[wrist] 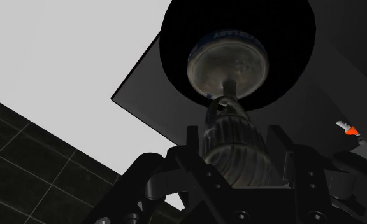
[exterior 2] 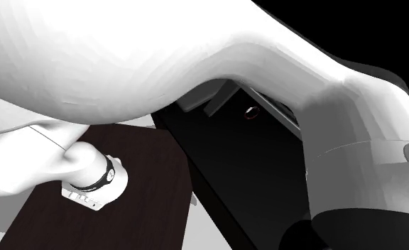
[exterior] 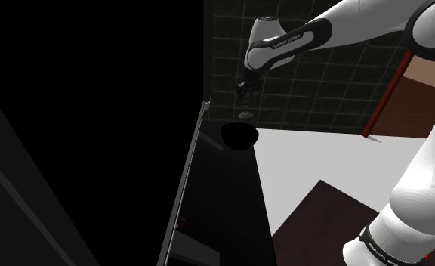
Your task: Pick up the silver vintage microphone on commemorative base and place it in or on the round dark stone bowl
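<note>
Clasping the ribbed head of the silver microphone [wrist: 230, 143] between its two black fingers [wrist: 192, 149], the gripper [wrist: 236, 135] held it base-down over the round dark bowl [wrist: 176, 44]. The microphone's round base hung above the bowl's middle, just clear of it. The bowl sat near a corner of a black counter [wrist: 150, 95].

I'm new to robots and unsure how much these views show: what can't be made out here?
Inside of the bowl, wrist view: base of the microphone covers its middle.
Lettering on that base's rim, wrist view: too small to read.
Small orange thing, wrist view: too small to name.
Small red-rimmed thing, second exterior view: too small to name, crowded by the arm.
</note>
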Robot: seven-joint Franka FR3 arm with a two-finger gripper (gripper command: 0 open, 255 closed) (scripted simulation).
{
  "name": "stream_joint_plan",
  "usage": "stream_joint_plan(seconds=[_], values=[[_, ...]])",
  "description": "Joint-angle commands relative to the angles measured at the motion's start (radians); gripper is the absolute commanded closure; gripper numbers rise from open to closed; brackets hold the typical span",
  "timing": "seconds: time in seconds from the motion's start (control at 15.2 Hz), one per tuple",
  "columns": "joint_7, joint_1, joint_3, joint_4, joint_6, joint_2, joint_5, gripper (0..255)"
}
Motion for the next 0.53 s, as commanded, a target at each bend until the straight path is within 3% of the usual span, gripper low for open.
stream_joint_plan(seconds=[0.0,0.46], values=[[0.006,0.001,-0.001,-0.012,0.022,0.010,-0.005,255],[0.026,0.003,-0.006,-0.061,0.106,0.046,-0.025,255]])
